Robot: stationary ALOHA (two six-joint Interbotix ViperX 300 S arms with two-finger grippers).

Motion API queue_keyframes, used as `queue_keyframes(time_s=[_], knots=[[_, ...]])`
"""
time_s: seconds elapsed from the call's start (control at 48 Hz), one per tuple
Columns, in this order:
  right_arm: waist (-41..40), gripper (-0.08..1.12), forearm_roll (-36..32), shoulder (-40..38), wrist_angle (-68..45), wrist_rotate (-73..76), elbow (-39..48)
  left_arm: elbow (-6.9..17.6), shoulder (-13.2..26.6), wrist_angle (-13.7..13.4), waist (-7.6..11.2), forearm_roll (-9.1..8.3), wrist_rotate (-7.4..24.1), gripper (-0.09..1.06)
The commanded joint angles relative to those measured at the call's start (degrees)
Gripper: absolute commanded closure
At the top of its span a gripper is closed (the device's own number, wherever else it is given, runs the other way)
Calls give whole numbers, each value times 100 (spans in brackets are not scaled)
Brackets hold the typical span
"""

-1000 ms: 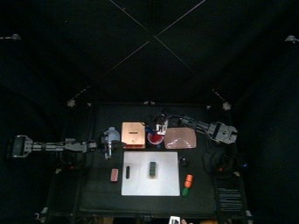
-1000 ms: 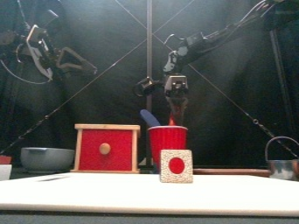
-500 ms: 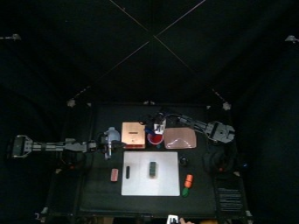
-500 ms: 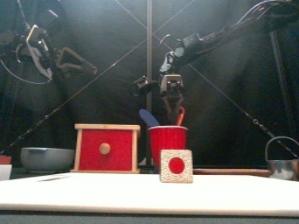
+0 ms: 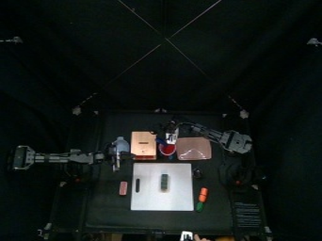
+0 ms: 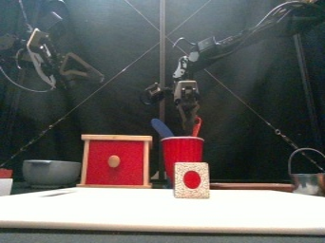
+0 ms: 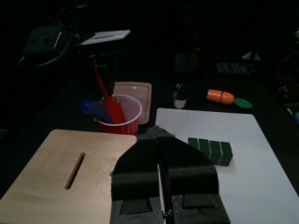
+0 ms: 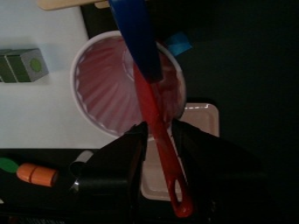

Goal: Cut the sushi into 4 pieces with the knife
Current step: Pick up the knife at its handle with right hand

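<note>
White plastic cutting board (image 5: 149,196) lies at the table's front. Behind it stands the pale wooden box with a red drawer front (image 6: 116,161). The left gripper (image 7: 160,179) hovers over the box, jaws pressed together and empty. Beside the box is the red cup (image 6: 183,154). The toy sushi roll of dark green blocks (image 5: 165,181) lies on the board, uncut. Above the cup the right gripper (image 6: 188,99) is clamped on the slim red toy knife (image 8: 165,149) along its handle, the tip seemingly inside the rim, though it is dim there. The knife looks like light, stiff plastic and is probably slippery, so it wants a firm handle grip. The roll should part at its seams.
</note>
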State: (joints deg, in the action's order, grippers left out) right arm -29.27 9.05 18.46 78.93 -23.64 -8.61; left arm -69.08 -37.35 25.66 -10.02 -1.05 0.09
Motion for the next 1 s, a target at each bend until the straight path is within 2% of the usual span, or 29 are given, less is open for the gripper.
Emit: queue_keyframes(time_s=[0.021, 0.292, 0.438, 0.792, 1.0], knots=[[-35, 34, 0, -132, 0, -18, -62, 70, 0, 26, 0, 0, 0, 100], [-35, 37, -35, -132, 9, -18, 141, 70, 0, 26, 0, 0, 0, 100], [-35, 43, -53, -132, 9, -18, 105, 70, 0, 26, -9, 0, 0, 100], [-35, 68, -62, -132, 185, 0, -105, 70, -9, 26, -35, 0, 0, 100], [-35, 86, 35, -413, 396, 44, -422, 70, -79, 26, -62, 0, 9, 100]])
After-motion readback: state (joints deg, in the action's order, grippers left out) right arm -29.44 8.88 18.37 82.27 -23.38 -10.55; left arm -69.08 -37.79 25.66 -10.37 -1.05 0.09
